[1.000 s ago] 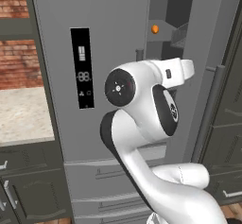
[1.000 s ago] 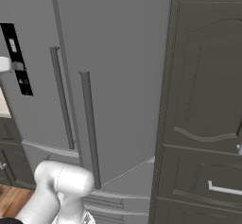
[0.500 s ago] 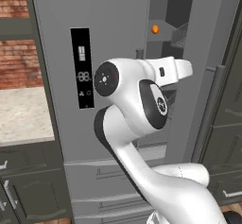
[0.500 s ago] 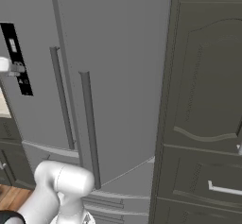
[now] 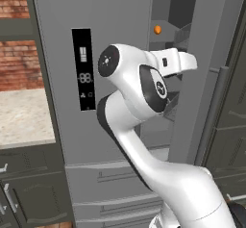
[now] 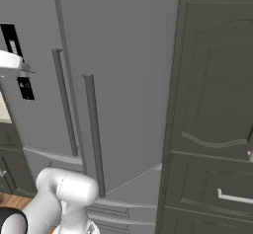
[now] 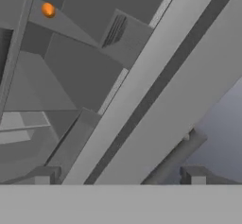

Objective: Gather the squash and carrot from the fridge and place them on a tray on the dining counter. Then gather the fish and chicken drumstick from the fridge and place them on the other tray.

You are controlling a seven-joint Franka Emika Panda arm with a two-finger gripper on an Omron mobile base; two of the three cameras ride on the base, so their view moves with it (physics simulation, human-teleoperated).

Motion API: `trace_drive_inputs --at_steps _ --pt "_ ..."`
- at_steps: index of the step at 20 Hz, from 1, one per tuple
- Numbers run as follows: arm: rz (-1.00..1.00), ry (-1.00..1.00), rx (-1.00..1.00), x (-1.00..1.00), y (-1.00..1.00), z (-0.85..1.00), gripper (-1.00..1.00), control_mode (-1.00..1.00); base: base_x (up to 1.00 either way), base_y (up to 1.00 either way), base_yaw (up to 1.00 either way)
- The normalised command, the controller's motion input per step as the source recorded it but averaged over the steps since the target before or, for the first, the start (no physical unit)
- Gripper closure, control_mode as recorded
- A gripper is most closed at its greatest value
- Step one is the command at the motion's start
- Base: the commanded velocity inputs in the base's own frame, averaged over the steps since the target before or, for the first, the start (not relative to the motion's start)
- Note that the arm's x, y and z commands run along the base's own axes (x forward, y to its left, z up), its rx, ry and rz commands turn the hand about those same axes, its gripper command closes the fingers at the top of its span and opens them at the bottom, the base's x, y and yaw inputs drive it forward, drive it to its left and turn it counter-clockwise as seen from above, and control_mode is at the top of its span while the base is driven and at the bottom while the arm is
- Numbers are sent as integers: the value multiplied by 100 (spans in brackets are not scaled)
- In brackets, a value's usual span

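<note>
My gripper is open, its two dark fingertips spread wide with nothing between them. The white hand sits at the gap of the fridge's half-open right door, pointing into the fridge. A small orange thing lies on an upper shelf inside, well above and beyond the fingers; in the hand view the same orange thing is at the top left. I cannot tell whether it is the carrot or the squash. The fish, the chicken drumstick and the trays are out of view.
The fridge's left door is closed and carries a black display panel. The open door's edge and its handle cross the hand view close by. Dark cabinets stand right of the fridge; a counter lies to its left.
The arm's elbow has swung left and risen, and the hand has lifted slightly at the door gap. The jaws stay wide open. The base has not moved.
</note>
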Motion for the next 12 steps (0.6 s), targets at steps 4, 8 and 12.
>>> trace_drive_inputs --at_steps 4,8,12 --pt "0 6 5 40 -42 0 -100 -100 0 0 0" --pt "0 3 3 20 -41 0 -100 -100 0 0 0" --pt "0 1 2 2 -44 -1 -100 -100 0 0 0"
